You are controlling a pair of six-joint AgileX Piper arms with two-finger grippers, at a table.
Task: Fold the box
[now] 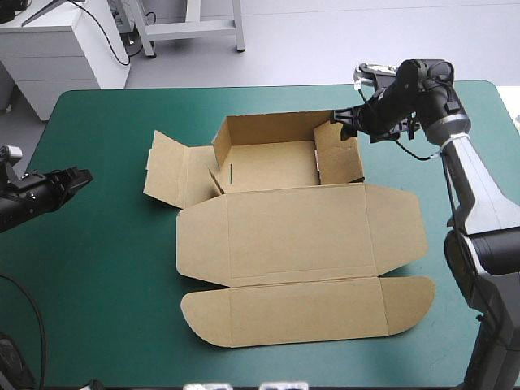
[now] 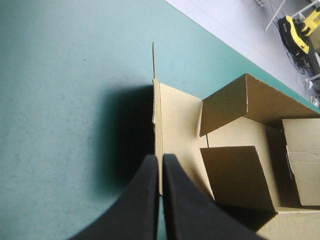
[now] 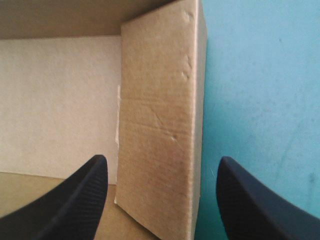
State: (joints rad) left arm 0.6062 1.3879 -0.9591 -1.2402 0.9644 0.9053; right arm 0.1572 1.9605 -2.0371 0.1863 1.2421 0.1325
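The brown box (image 1: 284, 227) lies mid-table, its lid spread flat toward the near edge. Its back wall and right wall (image 1: 337, 154) stand raised, while the left flap (image 1: 166, 166) lies splayed outward. My right gripper (image 1: 345, 122) is at the box's far right corner. It is open, and the right wall (image 3: 160, 125) stands between its fingers (image 3: 90, 190) without touching either. My left gripper (image 1: 75, 180) hangs near the table's left edge, well clear of the box. It is shut (image 2: 160, 160) and points toward the left flap (image 2: 175, 125).
Bare teal-green cover (image 1: 106, 260) stretches from my left gripper to the box and along the table's near left. The lid's rounded flap (image 1: 309, 313) reaches close to the near edge. Beyond the right wall there is cover (image 3: 260, 90) only.
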